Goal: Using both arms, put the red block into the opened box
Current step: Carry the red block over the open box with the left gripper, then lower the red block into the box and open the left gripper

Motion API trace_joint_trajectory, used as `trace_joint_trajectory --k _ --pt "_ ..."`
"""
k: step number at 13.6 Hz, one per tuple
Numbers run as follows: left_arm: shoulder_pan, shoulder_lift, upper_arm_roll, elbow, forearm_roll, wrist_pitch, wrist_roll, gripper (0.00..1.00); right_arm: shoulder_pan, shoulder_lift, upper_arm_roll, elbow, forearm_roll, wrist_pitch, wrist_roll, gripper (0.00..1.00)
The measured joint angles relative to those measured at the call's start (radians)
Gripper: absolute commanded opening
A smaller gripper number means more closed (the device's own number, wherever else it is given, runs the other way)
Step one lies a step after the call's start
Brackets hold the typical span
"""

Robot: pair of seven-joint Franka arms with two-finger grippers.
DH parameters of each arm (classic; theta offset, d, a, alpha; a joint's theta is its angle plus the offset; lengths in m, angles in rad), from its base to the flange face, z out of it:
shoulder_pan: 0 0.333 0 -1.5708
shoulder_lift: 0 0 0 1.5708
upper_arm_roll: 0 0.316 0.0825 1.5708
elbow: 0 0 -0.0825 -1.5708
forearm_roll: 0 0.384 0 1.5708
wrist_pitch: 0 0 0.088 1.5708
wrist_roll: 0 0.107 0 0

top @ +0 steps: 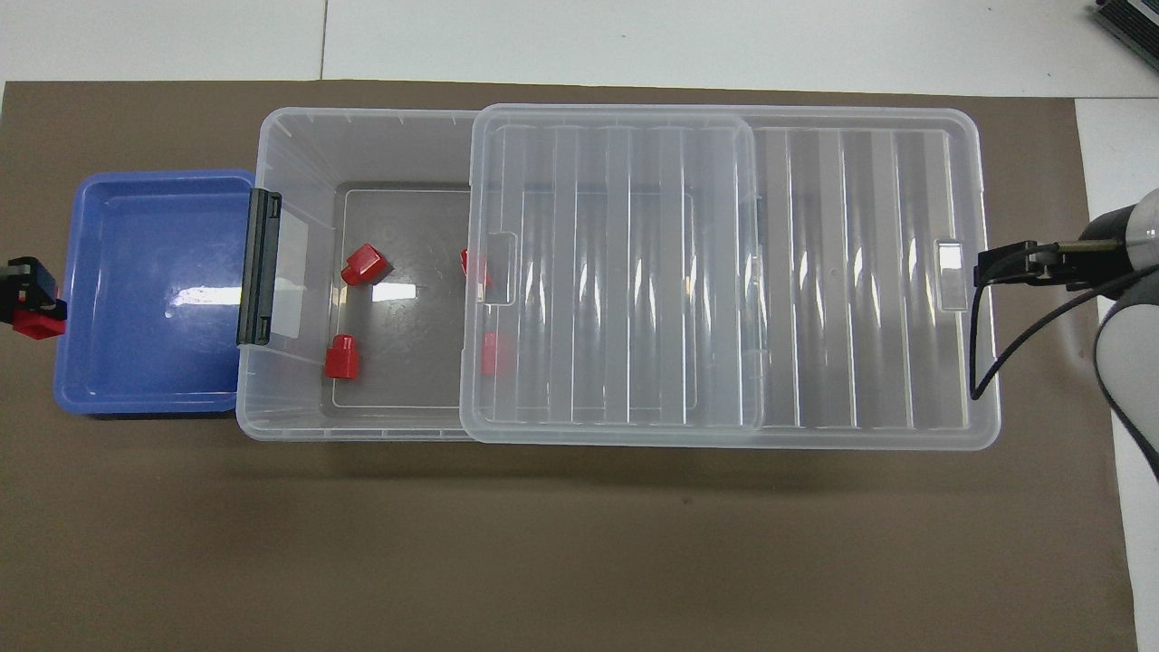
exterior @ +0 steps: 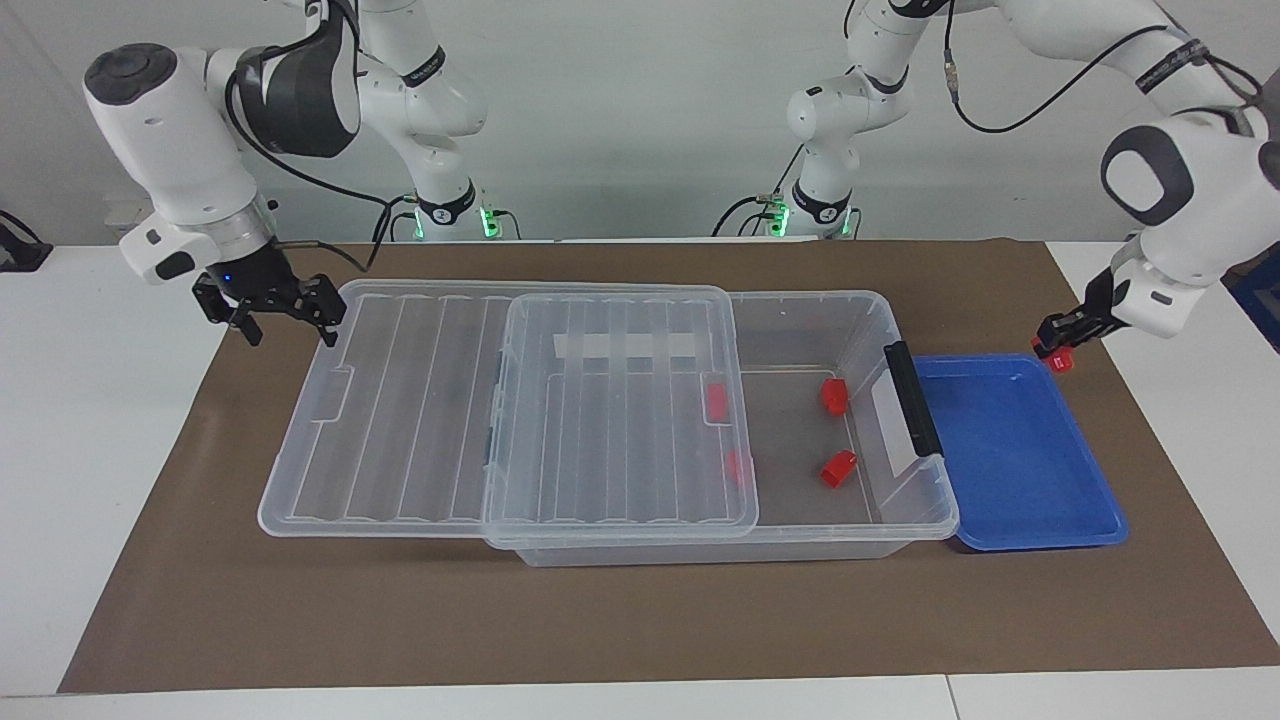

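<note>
**Red block pinched in the left gripper, up beside the blue tray**

At the right arm's end of the table, the right arm bent down from a raised elbow. The right gripper (exterior: 288, 330) hung with its jaws spread, just off the end of the ribbed translucent lid (exterior: 400, 400). The lid lay on the large clear plastic box (exterior: 800, 300), shifted toward the right arm's end, so the part by the dark grey end handle (exterior: 912, 398) stood uncovered. Two small red blocks (exterior: 834, 395) lay on the bare box floor, and two more (exterior: 716, 400) showed through the lid's edge. The shallow blue plastic tray (exterior: 1020, 450) sat just beside the handle end. The left arm's wrist pointed almost straight down, and the left gripper (exterior: 1058, 338) was pressed shut on the small bright red plastic block (exterior: 1060, 360).

The facing view showed that gripper raised in the air. The overhead view placed it over the brown table mat (top: 543, 543), just outside the tray's rim at the left arm's end, with only its tip and the block in frame.

A dark band (exterior: 1165, 60) on the left arm bore white lettering, too small to read.
</note>
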Motion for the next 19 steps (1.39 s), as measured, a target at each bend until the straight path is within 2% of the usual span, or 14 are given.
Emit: trace_joint_trajectory --k 2,4,6,8,13,19 --pt "-0.051 -0.018 -0.019 0.039 -0.043 -0.038 -0.212 0.0 0.037 0.0 0.001 0.068 0.0 -0.073 0.094 1.0" --pt "-0.16 -0.022 -0.029 0.041 -0.05 -0.017 -0.445 0.0 0.048 0.0 0.001 0.11 0.0 -0.117 0.122 1.0" --pt "-0.271 -0.021 -0.034 0.021 -0.05 0.089 -0.643 0.0 0.05 0.0 0.001 0.133 0.0 -0.166 0.122 1.0" --pt "-0.355 -0.026 -0.035 -0.054 -0.05 0.226 -0.756 0.0 0.053 -0.004 0.001 0.137 0.0 -0.211 0.122 1.0" --pt "-0.467 -0.054 -0.034 -0.334 -0.028 0.507 -0.836 0.0 0.056 -0.005 -0.002 0.137 0.0 -0.221 0.122 1.0" --pt "-0.521 -0.04 -0.033 -0.55 0.03 0.745 -0.879 0.0 0.05 -0.005 -0.003 0.137 0.0 -0.221 0.122 1.0"
